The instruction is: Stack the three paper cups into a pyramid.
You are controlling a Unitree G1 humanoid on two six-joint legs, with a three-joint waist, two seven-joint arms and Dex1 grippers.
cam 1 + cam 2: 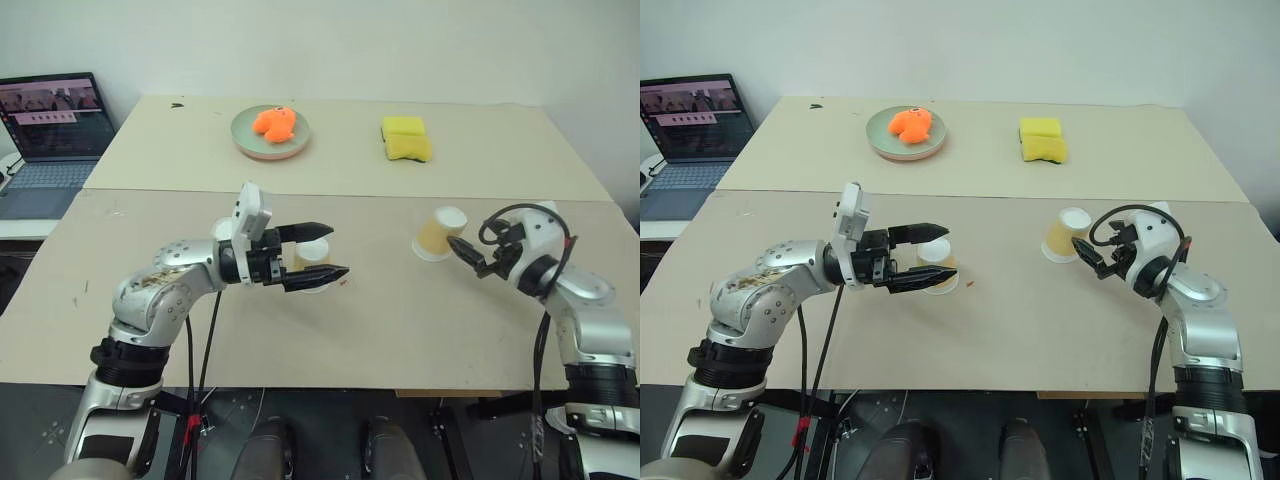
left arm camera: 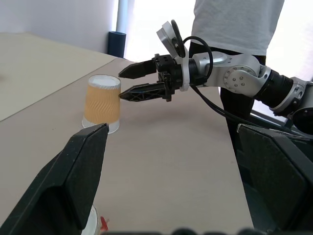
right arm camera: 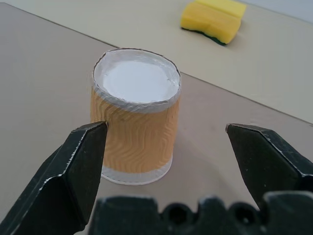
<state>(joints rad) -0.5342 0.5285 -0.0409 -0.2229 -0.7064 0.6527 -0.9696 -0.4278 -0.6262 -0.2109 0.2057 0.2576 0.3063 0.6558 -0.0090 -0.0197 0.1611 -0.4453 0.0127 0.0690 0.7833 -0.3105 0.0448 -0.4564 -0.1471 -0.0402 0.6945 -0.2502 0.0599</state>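
My right pincer (image 3: 166,161) gapes wide before an upturned cup (image 3: 135,122) on the table (image 3: 44,63), not touching. My left pincer (image 1: 322,253), also wide, straddles a second cup (image 1: 312,262); the head view reveals a third (image 1: 223,229) behind my wrist.

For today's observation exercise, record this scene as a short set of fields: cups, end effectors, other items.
cups: one upside-down cup before the right end effector; another between the left end effector's fingers, untouched as far as seen
end effectors: both open, holding nothing
pyramid: not begun
other items: plate with orange thing, yellow sponge, laptop
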